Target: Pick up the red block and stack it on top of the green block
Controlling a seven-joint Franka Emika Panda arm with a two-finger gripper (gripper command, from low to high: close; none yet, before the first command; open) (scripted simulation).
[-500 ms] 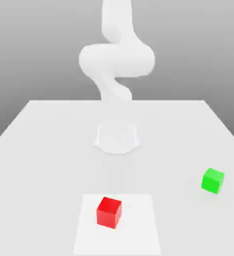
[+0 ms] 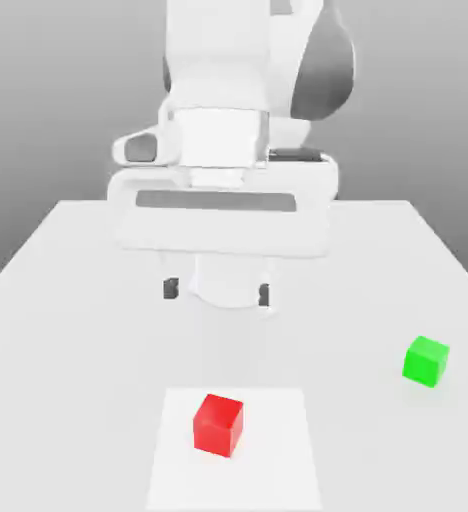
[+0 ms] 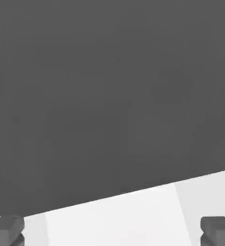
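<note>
A white robot arm's two-finger gripper [image 2: 216, 291] now hangs above the pale grey table [image 2: 68, 300], its dark fingertips [image 2: 171, 289] spread wide with nothing between them, where half a second ago the exterior view showed only the arm's folded upper links and base. The hand has swung forward into the frame, its broad white body now covering the table's far edge, while both blocks lie exactly where they were. The small, matte bright-red cube [image 2: 218, 425] sits at about 6 o'clock from the gripper, on a lighter square patch [image 2: 278, 460] near the table's front edge; the matching bright-green cube [image 2: 425, 361] rests apart from it, at roughly 2 o'clock from the red one, toward the exterior view's right. From the hand view, the fingers [image 3: 6, 229] frame a strip of table beneath a dark backdrop. The pick-up has evidently only begun: the open gripper must yet travel forward and down over the red cube before any stacking.
</note>
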